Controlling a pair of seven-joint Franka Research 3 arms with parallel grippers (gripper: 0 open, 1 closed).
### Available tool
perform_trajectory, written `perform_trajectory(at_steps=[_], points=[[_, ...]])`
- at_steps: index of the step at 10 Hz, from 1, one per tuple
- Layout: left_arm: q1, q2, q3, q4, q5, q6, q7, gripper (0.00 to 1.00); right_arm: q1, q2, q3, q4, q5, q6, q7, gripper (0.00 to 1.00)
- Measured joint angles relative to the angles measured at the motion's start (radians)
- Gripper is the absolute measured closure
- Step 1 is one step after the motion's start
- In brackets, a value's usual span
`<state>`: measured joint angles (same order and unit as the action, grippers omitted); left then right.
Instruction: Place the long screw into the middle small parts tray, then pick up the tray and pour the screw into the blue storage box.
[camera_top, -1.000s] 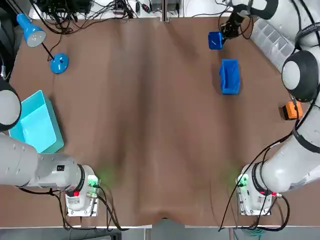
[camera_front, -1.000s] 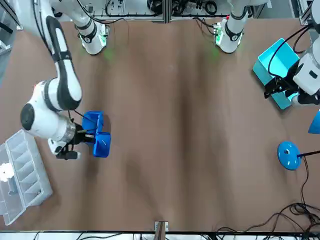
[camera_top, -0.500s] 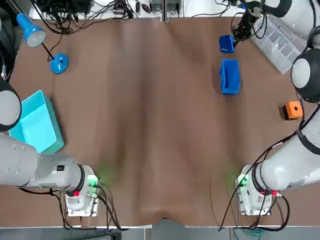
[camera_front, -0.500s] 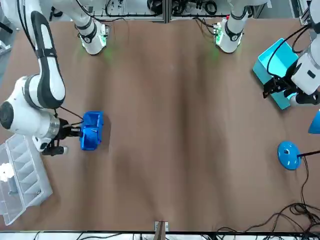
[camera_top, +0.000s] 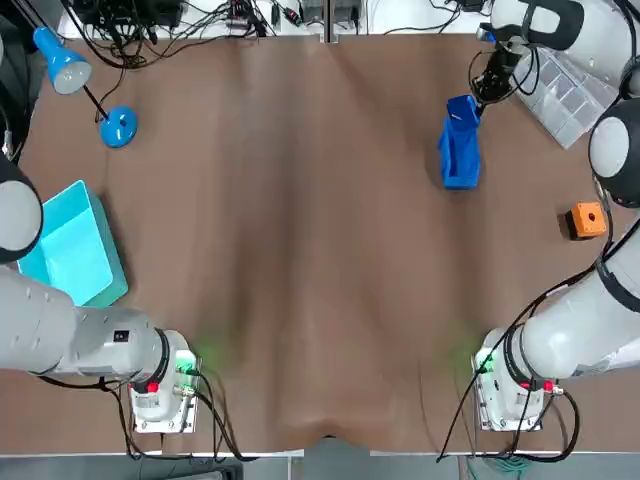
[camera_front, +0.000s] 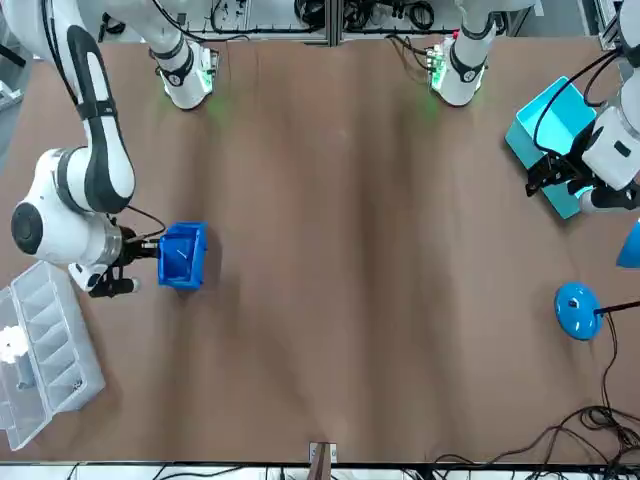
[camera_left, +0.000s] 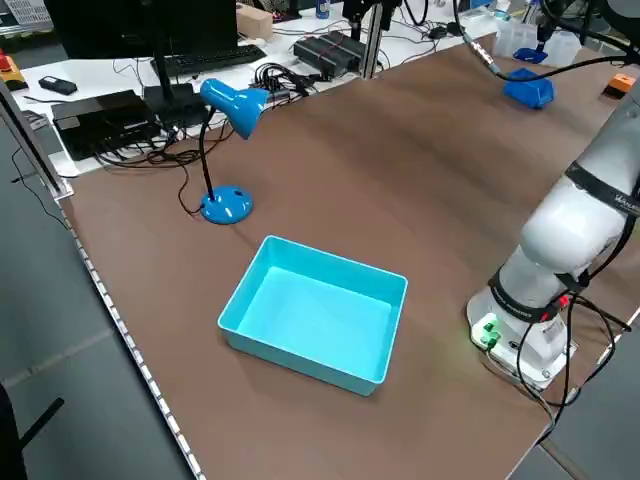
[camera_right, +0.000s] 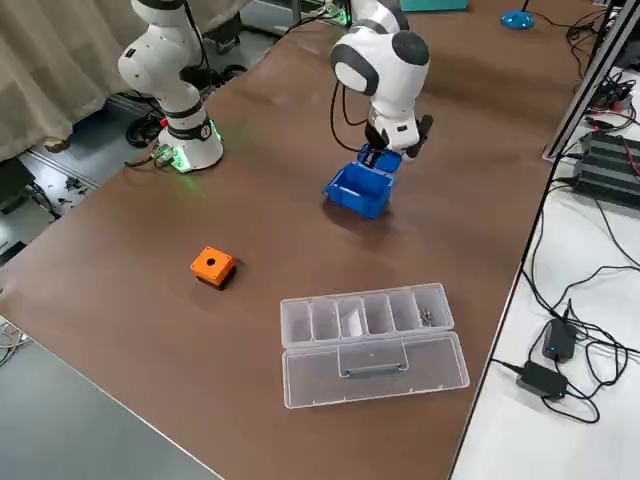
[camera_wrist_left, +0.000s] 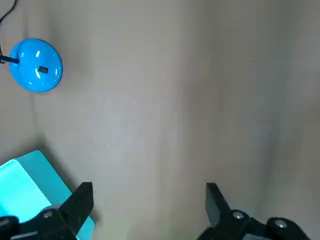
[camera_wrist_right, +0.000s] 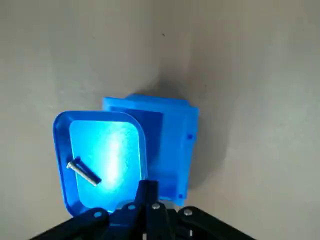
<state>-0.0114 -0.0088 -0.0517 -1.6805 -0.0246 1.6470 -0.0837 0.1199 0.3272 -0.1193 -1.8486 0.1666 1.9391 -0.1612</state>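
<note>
My right gripper (camera_wrist_right: 148, 189) is shut on the rim of the small blue parts tray (camera_wrist_right: 107, 150), with the long screw (camera_wrist_right: 84, 172) lying inside it. The tray (camera_top: 462, 109) hangs over the far end of the blue storage box (camera_top: 460, 160), which stands on the table's far right. In the front view the tray and box (camera_front: 183, 256) overlap beside the right gripper (camera_front: 138, 251). My left gripper (camera_wrist_left: 149, 205) is open and holds nothing, parked above the table next to the cyan bin (camera_wrist_left: 25, 190).
A clear compartment organiser (camera_top: 560, 70) lies at the far right corner, and an orange cube (camera_top: 587, 219) sits near the right edge. The cyan bin (camera_top: 70, 245) and a blue desk lamp (camera_top: 118, 127) occupy the left side.
The right gripper has carried the tray, with the screw in it, to the right and toward the robot, from beyond the storage box to over its far end. The left arm has not moved.
</note>
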Motion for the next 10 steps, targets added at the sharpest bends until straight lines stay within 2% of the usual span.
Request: perform_trajectory(at_steps=[6, 8, 10], points=[[0.000, 0.001, 0.000, 0.000, 0.000, 0.000, 0.000, 0.01, -0.006, -0.020, 0.006, -0.005, -0.175, -0.043, -0.004, 0.99], [0.000, 0.001, 0.000, 0.000, 0.000, 0.000, 0.000, 0.01, -0.003, -0.020, 0.011, -0.005, -0.203, -0.058, -0.005, 0.99], [0.000, 0.001, 0.000, 0.000, 0.000, 0.000, 0.000, 0.01, 0.037, -0.020, 0.018, -0.006, -0.270, -0.064, 0.021, 0.99]])
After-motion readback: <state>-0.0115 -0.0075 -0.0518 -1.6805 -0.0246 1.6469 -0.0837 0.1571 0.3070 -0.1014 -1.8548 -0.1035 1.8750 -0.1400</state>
